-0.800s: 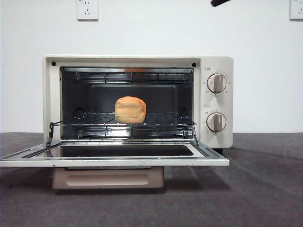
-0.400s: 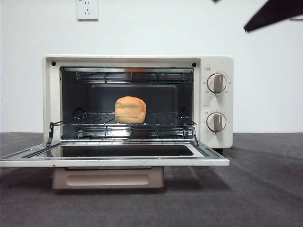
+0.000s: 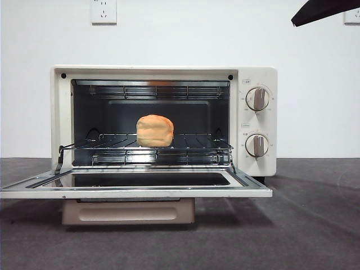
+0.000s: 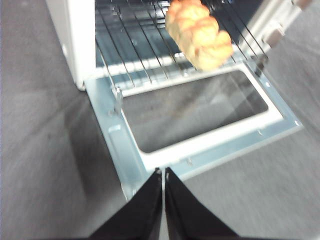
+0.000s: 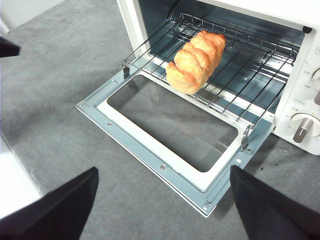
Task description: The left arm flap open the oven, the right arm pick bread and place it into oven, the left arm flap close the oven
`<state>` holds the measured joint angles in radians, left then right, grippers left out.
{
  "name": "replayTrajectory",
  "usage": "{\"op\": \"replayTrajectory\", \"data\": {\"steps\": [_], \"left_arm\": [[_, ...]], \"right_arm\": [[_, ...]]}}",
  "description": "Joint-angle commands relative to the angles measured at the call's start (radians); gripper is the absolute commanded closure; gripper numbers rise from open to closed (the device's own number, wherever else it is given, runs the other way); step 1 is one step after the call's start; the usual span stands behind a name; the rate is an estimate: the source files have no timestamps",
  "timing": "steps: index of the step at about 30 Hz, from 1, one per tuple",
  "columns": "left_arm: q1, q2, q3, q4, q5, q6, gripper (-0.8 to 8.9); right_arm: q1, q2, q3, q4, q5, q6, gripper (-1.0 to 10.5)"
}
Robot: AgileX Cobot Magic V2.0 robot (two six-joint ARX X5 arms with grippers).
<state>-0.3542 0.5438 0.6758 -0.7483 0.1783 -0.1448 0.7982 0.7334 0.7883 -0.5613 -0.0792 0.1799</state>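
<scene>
Very little writing can be read. On the cream-white boxy toaster oven (image 5: 300, 65), the upper round beige knob (image 5: 317, 74) has the numbers 230 and 190 printed beside it on the front panel. A small framed label (image 5: 299, 101) sits above the lower round beige knob (image 5: 303, 127), its word too small to make out. In the front view, tiny labels (image 3: 247, 81) and dial marks ring both knobs, all illegible. No brand name can be read in any view.

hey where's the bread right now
The bread lies on the wire rack inside the open oven, about mid-width in the front view, behind the lowered door; neither gripper touches it.
</scene>
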Motion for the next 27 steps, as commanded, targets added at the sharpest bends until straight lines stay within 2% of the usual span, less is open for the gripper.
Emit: {"op": "replayTrajectory", "data": {"steps": [1, 8, 16, 27], "left_arm": [[0.021, 0.051, -0.049, 0.087, -0.003, -0.038, 8.04], [0.134, 0.196, -0.156, 0.304, 0.008, -0.113, 8.05], [0.262, 0.434, -0.169, 0.443, 0.15, -0.106, 8.05], [0.289, 0.713, -0.169, 0.587, 0.265, -0.077, 8.05]], "right_arm": [[0.01, 0.003, 0.012, 0.006, -0.003, 0.003, 5.3], [0.01, 0.003, 0.012, 0.006, -0.026, 0.003, 5.3], [0.011, 0.003, 0.012, 0.005, -0.03, 0.003, 5.3], [0.011, 0.003, 0.012, 0.005, -0.029, 0.003, 5.3]]}}
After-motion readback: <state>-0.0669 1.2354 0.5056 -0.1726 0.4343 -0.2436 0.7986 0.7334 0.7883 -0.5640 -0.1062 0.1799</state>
